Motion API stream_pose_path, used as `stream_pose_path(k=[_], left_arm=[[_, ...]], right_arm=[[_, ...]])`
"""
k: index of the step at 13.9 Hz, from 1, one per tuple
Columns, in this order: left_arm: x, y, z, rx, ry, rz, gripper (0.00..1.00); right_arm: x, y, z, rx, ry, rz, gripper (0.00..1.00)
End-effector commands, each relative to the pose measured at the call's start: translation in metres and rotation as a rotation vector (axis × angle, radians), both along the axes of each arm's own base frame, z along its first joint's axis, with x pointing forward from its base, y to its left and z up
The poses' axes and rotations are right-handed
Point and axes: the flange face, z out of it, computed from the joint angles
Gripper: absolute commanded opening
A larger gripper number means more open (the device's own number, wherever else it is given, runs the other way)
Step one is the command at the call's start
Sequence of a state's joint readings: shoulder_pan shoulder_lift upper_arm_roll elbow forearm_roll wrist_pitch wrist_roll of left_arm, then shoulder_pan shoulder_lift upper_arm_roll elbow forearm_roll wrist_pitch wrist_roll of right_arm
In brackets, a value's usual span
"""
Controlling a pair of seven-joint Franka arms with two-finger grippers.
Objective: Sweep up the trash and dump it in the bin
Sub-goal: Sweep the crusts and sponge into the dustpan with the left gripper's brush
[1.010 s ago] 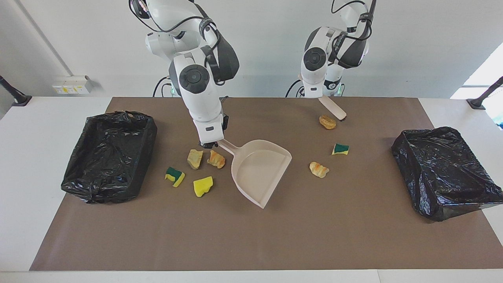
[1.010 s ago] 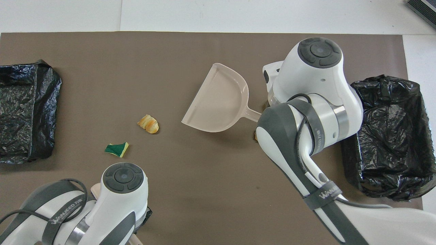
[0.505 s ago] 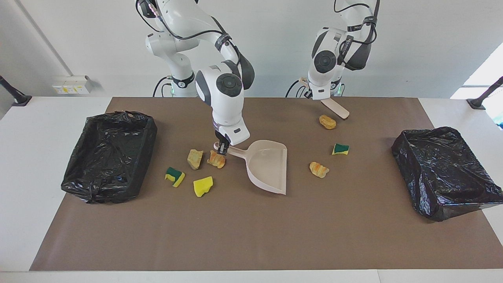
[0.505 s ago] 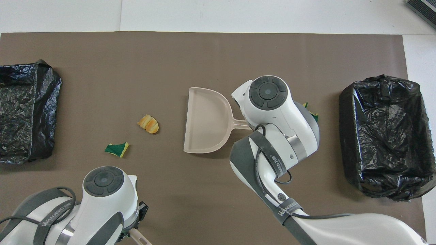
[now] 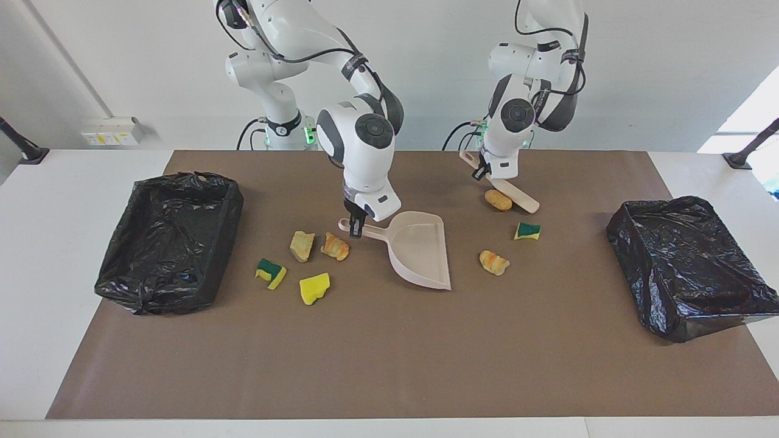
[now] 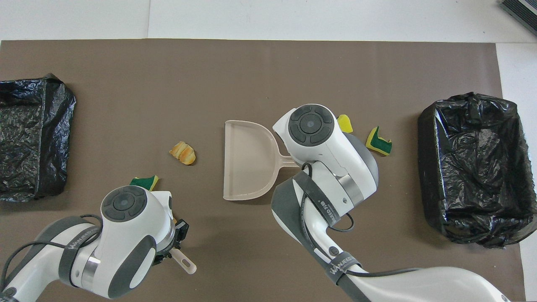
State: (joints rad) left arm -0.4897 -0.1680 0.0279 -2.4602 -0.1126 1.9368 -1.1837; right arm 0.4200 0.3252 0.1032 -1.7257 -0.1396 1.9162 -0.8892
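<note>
My right gripper is shut on the handle of the beige dustpan, which is held above the mat with its mouth toward the left arm's end. My left gripper is shut on the beige brush, whose head touches a tan bread chunk. A green sponge piece and a croissant-like chunk lie farther from the robots than that chunk. By the dustpan handle lie two tan chunks, a green-yellow sponge and a yellow sponge. In the overhead view the arm hides the right gripper, and the left one partly shows.
A black bag-lined bin stands at the right arm's end of the brown mat. Another black bag-lined bin stands at the left arm's end. The brush's handle end pokes out from under the left wrist.
The right gripper swung the dustpan around, its mouth now toward the left arm's end. The left gripper lowered the brush against the bread chunk and nudged it slightly away from the robots.
</note>
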Motion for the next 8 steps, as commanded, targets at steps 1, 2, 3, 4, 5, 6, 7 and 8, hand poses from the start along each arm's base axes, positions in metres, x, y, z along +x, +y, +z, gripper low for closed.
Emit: stream_pose_path(k=[1,2,3,4,5,6,7,8], left_arm=[[0.042,0.009,-0.004,-0.077,-0.030,-0.092,0.00],[0.048,0.010,-0.005,-0.096,-0.032,-0.140,0.00],[0.052,0.011,-0.002,-0.118,-0.044,-0.191,0.00],[0.054,0.012,-0.002,-0.136,-0.048,-0.239,0.00],[0.054,0.010,-0.002,-0.150,-0.054,-0.278,0.00],[0.053,0.006,-0.002,-0.159,-0.057,-0.313,0.00],[0.051,0.003,-0.002,-0.170,-0.054,-0.355,0.00],[0.049,-0.003,-0.002,-0.189,-0.051,-0.419,0.00]], right_arm=[[-0.020,0.015,0.004,0.009,0.070,-0.071,0.00],[-0.022,0.011,0.003,0.000,0.093,-0.085,0.00],[-0.024,0.009,0.002,-0.001,0.099,-0.078,0.00],[-0.022,0.009,0.001,0.005,0.093,-0.068,0.00],[-0.021,0.011,-0.002,0.008,0.089,-0.069,0.00],[-0.021,0.015,-0.004,0.014,0.080,-0.064,0.00],[-0.021,0.015,-0.005,0.016,0.077,-0.069,0.00],[-0.021,0.015,-0.005,0.014,0.077,-0.069,0.00]])
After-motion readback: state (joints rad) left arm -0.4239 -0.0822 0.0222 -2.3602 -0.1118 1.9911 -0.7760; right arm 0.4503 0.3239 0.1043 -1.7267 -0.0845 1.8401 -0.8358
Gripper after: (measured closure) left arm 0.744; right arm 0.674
